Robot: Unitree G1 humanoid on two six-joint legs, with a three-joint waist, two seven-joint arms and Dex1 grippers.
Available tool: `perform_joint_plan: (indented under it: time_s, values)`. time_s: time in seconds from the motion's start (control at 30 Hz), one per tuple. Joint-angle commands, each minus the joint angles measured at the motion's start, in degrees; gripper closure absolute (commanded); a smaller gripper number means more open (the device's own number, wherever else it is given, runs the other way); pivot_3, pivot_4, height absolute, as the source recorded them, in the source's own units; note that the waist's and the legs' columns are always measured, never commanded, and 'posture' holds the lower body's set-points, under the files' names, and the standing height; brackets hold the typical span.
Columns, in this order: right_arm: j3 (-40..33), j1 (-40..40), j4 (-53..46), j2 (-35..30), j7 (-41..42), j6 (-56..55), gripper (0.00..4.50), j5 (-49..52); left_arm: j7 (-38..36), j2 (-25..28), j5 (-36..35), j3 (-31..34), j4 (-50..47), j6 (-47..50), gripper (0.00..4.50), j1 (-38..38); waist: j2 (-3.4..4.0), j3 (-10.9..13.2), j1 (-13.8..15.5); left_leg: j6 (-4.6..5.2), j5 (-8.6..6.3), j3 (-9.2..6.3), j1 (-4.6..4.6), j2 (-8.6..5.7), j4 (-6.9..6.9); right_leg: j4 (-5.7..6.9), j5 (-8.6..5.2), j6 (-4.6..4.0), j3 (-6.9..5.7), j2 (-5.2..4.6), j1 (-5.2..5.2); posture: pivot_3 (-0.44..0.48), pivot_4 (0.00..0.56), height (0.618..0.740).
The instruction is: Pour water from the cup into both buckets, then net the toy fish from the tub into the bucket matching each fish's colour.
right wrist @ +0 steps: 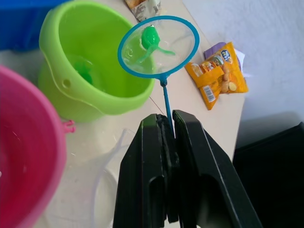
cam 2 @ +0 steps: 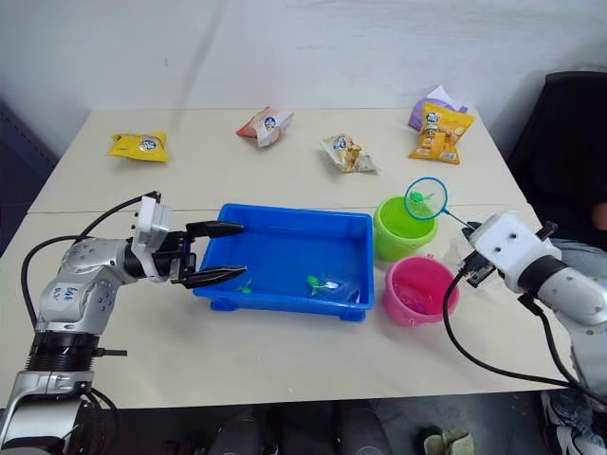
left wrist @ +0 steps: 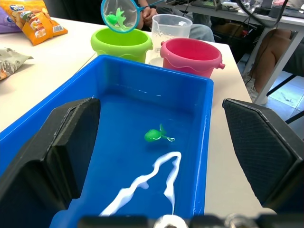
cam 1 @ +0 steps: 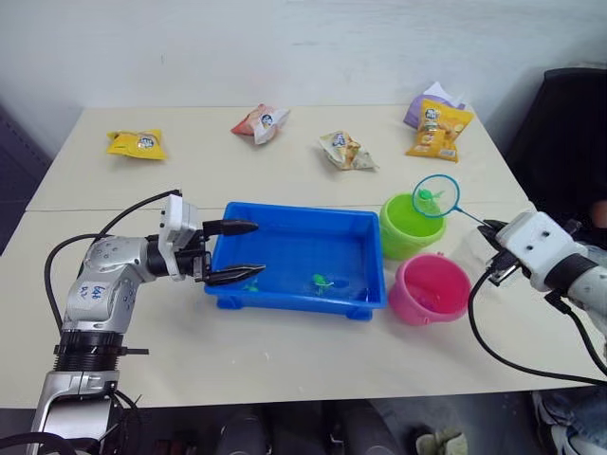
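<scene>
- Left gripper (cam 1: pixel 245 252) sits at the tub's left end, its two black fingers spread wide with one over the rim and one lower by the near-left corner, clasping nothing.
- Right gripper (right wrist: pixel 167 137) has its fingers pinched tight on the thin stick of the net (right wrist: pixel 158 46), at the right side of the table.
- Nearest of the containers, the pink bucket (cam 1: pixel 432 289) stands just right of the tub's near-right corner.
- Beside it, the blue tub (cam 1: pixel 296 258) lies in the middle of the table with water in it; one green fish (cam 1: pixel 321 281) floats near its front wall, and another green fish (cam 1: pixel 251 285) shows by the lower left finger.
- Behind the pink bucket, the clear cup (left wrist: pixel 171 29) stands on the table.
- Next comes the green bucket (cam 1: pixel 410 226), touching or nearly touching the pink one; a green shape lies inside it.
- Net hoop hovers over the green bucket's far rim, carrying a green fish (right wrist: pixel 150 37) in its mesh.
- Farthest off, snack packets (cam 1: pixel 437 130) lie scattered along the table's back edge.
</scene>
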Motion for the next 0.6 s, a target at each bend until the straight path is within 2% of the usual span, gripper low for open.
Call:
perform_joint_plan:
  time_s: [0.03,0.17,0.3,0.47,0.6]
  values:
    - [-0.7,-0.4,3.1,-1.9,-3.5,-10.8,4.50,-8.0,0.1,-0.3,-0.7,0.2,-1.3,-0.2,0.07,-0.5,0.00,0.0,0.0,0.00,0.00,0.00,0.00,0.01,0.00,0.00,0.00,0.00,-0.01,0.00,0.00,0.000,0.150,0.739]
    - [0.0,-0.2,7.4,-4.9,-8.4,-22.6,4.50,-18.3,0.1,-0.3,-0.5,0.1,-1.4,-0.2,0.07,0.0,0.03,0.0,0.0,-0.04,0.02,0.00,0.01,0.01,0.00,0.03,0.00,0.00,-0.01,0.01,0.00,0.000,0.150,0.739]
    - [0.7,-0.4,10.4,-7.0,-12.5,-29.4,4.50,-25.5,0.1,-0.5,-0.4,0.1,-1.4,-0.4,0.07,0.1,0.03,0.0,0.0,-0.08,0.04,0.01,0.05,0.04,0.01,0.05,-0.01,-0.01,0.00,0.02,0.00,0.000,0.150,0.739]
    - [-0.1,-0.3,15.0,-9.1,-18.7,-33.8,4.50,-33.4,0.0,-1.1,-0.3,-0.1,-1.2,-1.0,0.07,-0.2,0.03,0.0,-0.1,-0.12,0.07,0.04,0.09,0.03,0.02,0.10,-0.01,-0.02,0.02,0.03,0.00,0.000,0.150,0.739]
    - [-0.7,0.1,17.1,-10.4,-21.9,-36.6,4.50,-36.1,-0.2,-1.3,-0.2,-0.1,-1.1,-1.4,0.07,-0.1,0.04,0.0,-0.1,-0.13,0.08,0.05,0.10,0.03,0.03,0.13,-0.01,-0.02,0.04,0.03,0.00,0.000,0.150,0.739]
